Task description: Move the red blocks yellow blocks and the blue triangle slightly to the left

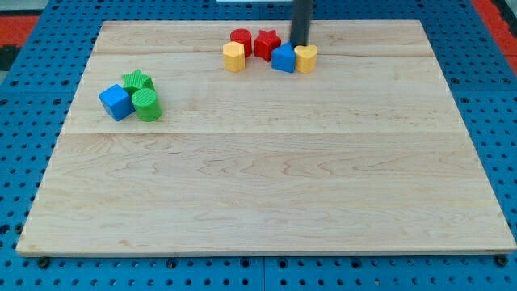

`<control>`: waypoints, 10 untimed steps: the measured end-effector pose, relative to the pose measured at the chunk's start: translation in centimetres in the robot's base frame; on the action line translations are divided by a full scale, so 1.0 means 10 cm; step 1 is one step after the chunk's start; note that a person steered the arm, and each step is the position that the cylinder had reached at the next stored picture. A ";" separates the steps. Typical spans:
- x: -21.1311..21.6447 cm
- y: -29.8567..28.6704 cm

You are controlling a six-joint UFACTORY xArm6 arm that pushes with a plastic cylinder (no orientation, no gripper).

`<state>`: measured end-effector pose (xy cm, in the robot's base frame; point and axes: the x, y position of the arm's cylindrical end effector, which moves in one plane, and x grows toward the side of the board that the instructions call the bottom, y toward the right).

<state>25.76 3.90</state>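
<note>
Up top, 5 task blocks bunch together: red cylinder (241, 38), red star (267, 42), yellow block (233, 56), blue triangle (283, 58), yellow heart (305, 58). My tip (300, 46) sits just behind heart; no jaws, rod only. Light, slippery; push heart's right side.

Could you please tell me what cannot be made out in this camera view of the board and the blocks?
- My tip: its very end is hidden behind the blue triangle and yellow heart.
- Rod's upper part: cut off by the view's top.
- Red cylinder: its lower front is covered by the yellow block.
- Green star: partly hidden by the green cylinder.
</note>
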 end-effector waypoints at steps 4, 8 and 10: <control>0.06 1.09; 0.30 0.41; 0.31 0.40</control>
<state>28.85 7.93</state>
